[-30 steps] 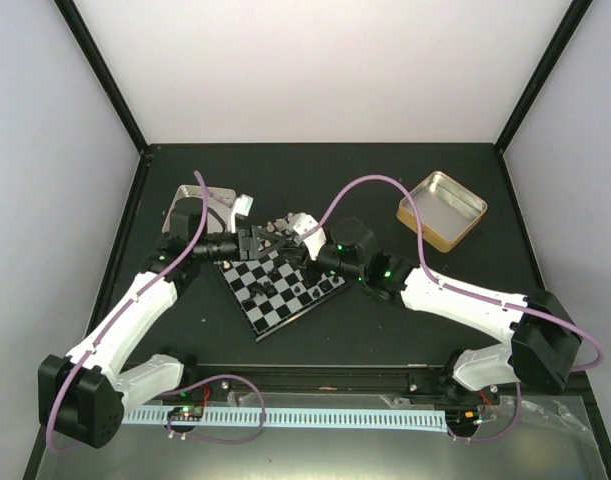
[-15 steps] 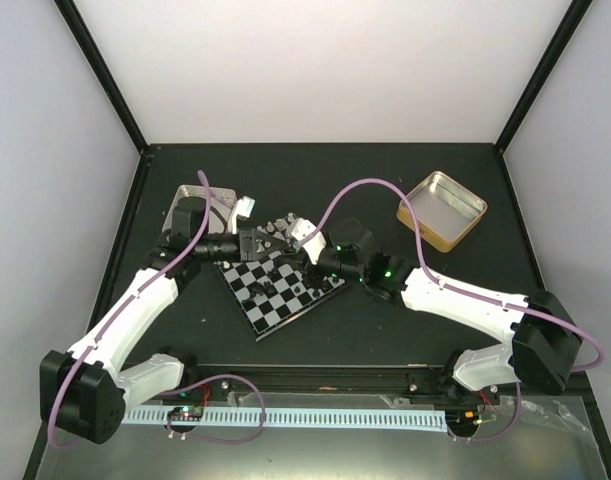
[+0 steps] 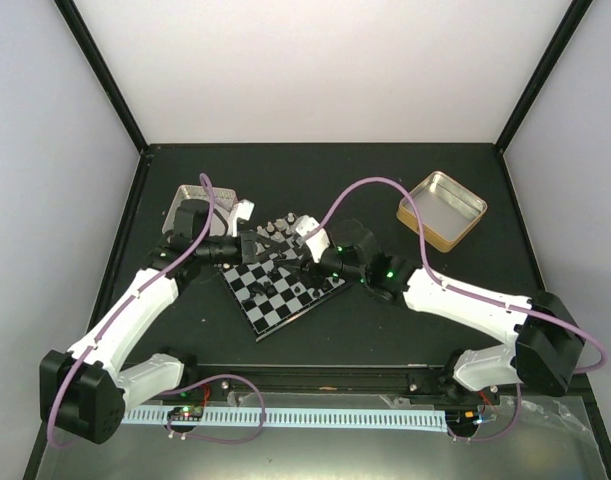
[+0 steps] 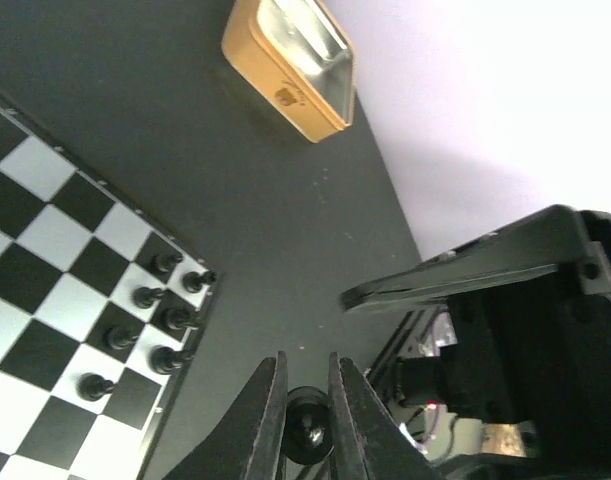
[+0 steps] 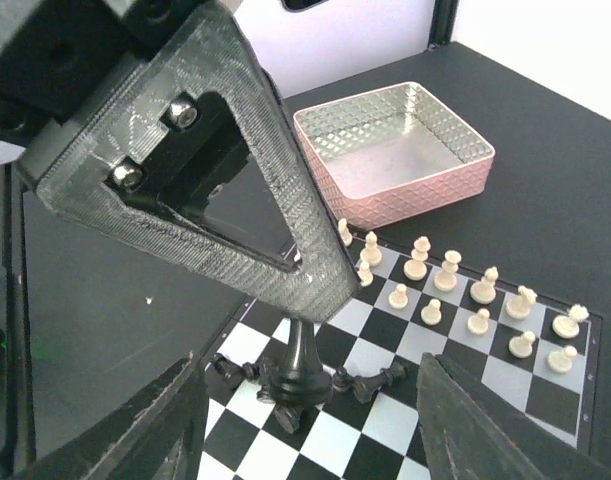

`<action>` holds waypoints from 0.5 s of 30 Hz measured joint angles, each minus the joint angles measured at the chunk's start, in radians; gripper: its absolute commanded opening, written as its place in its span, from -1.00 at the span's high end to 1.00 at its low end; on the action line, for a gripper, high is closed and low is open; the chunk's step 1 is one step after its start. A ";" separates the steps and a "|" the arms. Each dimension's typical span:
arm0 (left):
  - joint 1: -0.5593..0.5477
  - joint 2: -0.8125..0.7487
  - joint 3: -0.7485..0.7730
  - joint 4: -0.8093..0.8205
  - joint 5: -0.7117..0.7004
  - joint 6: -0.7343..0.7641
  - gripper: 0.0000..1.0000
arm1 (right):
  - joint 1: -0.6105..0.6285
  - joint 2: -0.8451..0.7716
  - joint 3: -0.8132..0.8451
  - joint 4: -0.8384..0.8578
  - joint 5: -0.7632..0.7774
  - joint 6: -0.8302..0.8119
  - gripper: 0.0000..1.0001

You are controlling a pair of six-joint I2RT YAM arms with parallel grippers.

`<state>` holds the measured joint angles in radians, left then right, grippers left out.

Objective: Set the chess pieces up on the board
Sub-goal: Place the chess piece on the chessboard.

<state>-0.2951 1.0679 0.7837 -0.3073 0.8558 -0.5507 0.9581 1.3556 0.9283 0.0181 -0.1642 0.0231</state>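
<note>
The board (image 3: 285, 288) lies between both arms. My left gripper (image 4: 305, 362) is shut on a tall black chess piece (image 4: 310, 438). In the right wrist view that piece (image 5: 303, 362) hangs upright from the left gripper's grey finger (image 5: 285, 230), its base just over fallen black pieces (image 5: 385, 380) on the board (image 5: 386, 421). My right gripper (image 5: 310, 410) stands open around it, its fingers well clear on both sides. White pieces (image 5: 447, 290) stand in two rows at the far end. Several black pieces (image 4: 165, 320) stand at a corner of the board (image 4: 45, 240).
A pink tin (image 5: 395, 150) stands open just past the white rows, also in the top view (image 3: 200, 200). A gold tin (image 3: 442, 208) sits at the back right, seen too from the left wrist (image 4: 295, 60). The two arms meet closely over the board's far part.
The left gripper has closed on the black piece and the right gripper has opened off it. Both wrists have shifted slightly over the board's far edge.
</note>
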 measured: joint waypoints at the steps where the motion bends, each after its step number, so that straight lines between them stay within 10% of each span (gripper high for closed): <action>1: -0.002 -0.002 0.000 -0.008 -0.023 0.006 0.97 | 0.000 -0.006 -0.005 0.002 0.009 0.012 -0.22; 15: -0.332 -0.086 0.015 -0.158 -0.681 0.004 0.97 | 0.000 -0.253 -0.097 -0.026 0.335 0.280 -0.37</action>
<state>-0.6273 0.9817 0.7986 -0.4656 0.1749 -0.5468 0.9581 1.1027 0.8314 -0.0082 0.1703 0.3027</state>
